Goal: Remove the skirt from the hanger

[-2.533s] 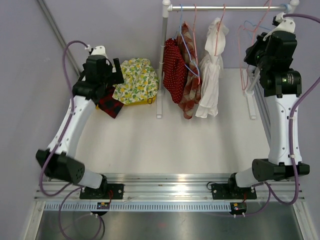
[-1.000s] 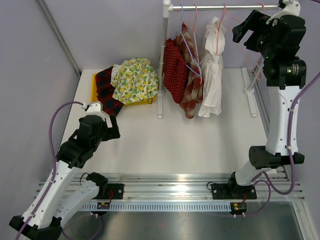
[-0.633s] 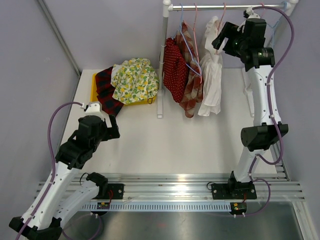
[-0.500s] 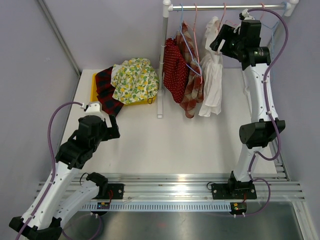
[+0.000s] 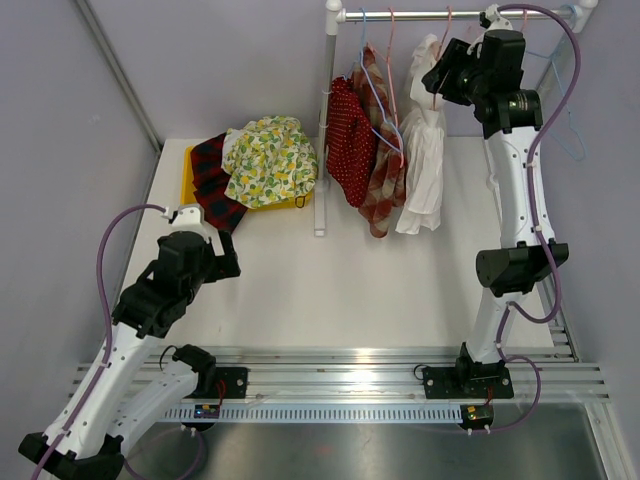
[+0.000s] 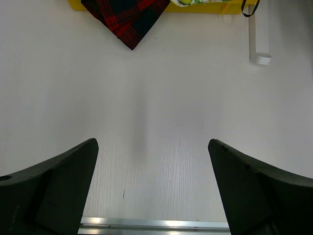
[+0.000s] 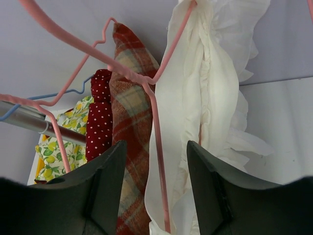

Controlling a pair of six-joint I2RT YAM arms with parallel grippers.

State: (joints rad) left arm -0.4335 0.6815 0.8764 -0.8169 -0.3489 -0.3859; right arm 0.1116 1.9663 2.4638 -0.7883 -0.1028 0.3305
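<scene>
Starting on the left: the left gripper is hovering low at about 8 o'clock over the table. Its fingers are spread wide, with only bare white surface showing between them. It is taking no part right now.

Up at 10 o'clock, a lemon-print garment and a red-and-black plaid cloth are lying heaped on a yellow tray, off any hanger.

Moving across to 12 o'clock, the rail is carrying three pieces. A red dotted skirt, a checked skirt and, furthest right, the white ruffled skirt are all hanging down toward the table.

Now the action, at 1 o'clock. The right gripper is reaching in high beside the white ruffled skirt. The wrist view shows its jaws parted, sitting either side of the pink hanger that is threading through the white fabric. It is not pinching anything, and I cannot tell whether a finger is brushing the wire.

As I read it, this is the approach only. The white skirt is draped on its hanger and the hanger is hooked on the rail. The grab, the lift off the rail and the pulling free of the cloth all look to be ahead.
</scene>
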